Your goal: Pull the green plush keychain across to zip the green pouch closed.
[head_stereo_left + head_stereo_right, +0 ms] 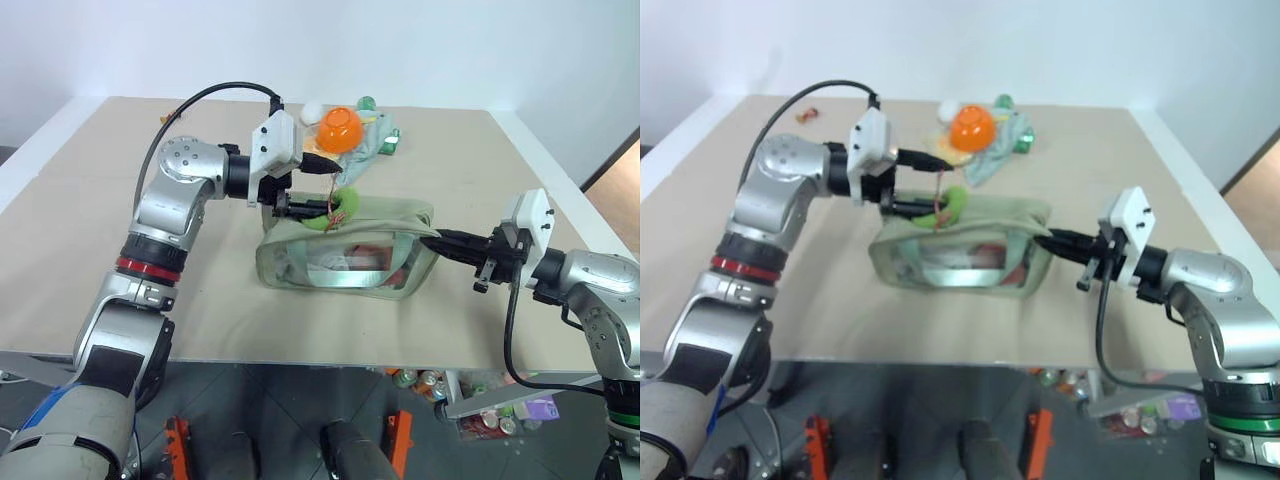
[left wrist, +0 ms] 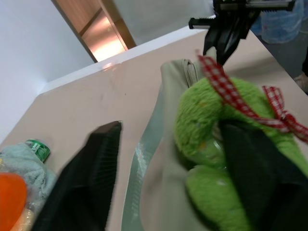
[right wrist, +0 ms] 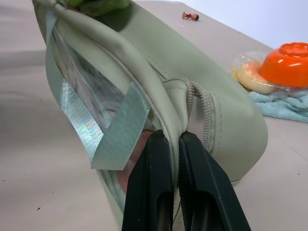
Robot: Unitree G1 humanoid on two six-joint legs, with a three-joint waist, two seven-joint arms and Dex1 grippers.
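Sage-green fabric right up against your right wrist camera: the right end effector has its two fingers pinched together on the end seam of the green pouch, just under the zipper's end. That grip is hard to make out from the head, where you see that end effector at the pouch's right end. From up there your pouch sits mid-counter, clear window side facing you. On its top, toward the left end, lies the green plush keychain. Your left end effector stands wide, one finger on each side of the charm, one black finger lying against it. The left wrist view gives you what the head misses: a red-and-white checked ribbon tied on the plush. Farther back, an orange bowl rests on a pale mint cloth. You have no readable writing anywhere.
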